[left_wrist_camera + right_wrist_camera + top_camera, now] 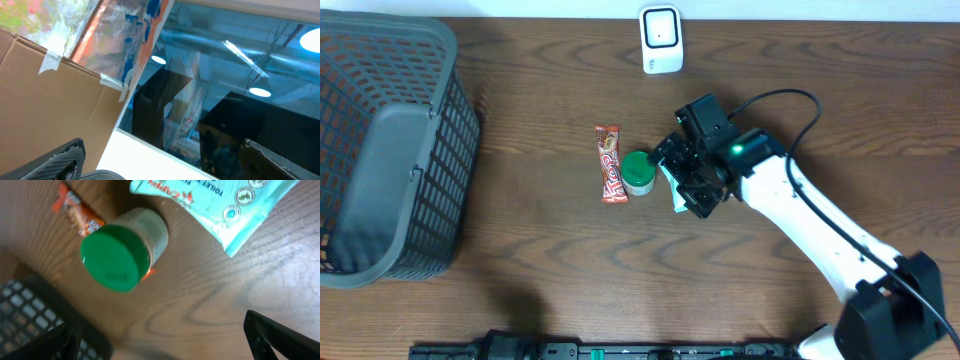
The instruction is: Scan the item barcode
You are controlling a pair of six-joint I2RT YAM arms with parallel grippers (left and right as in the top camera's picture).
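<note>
Three items sit mid-table, and the right arm (pixel 800 215) is already over them. Its jaws are spread wide with nothing between them. From the right wrist view, the green-lidded jar (pixel 125 255) fills the frame just ahead of the gap. The teal wipes packet (pixel 220 205) lies off to one side, and the candy bar (pixel 80 215) sits beyond the jar.

From overhead, the jar (pixel 639 173) stands upright with its lid facing up. It is hard against the candy bar (pixel 610 163) on its basket (pixel 410 200) side. The right jaws hang just beside it on the other side, partly over the wipes packet (pixel 677 203).

My call is that the jar is the pick. With its long axis vertical, the open fingers would need to come down on either side of its round wall, clearing the bar pressed up beside it.

The left jaws are also spread and holding nothing. That arm is raised high above the table, and its camera points up at cardboard and ceiling lights, so the right arm is plainly the nearer one.

The white scanner (pixel 660 38) waits well apart at the far edge of the table. Where the jar's barcode sits, I cannot tell.
</note>
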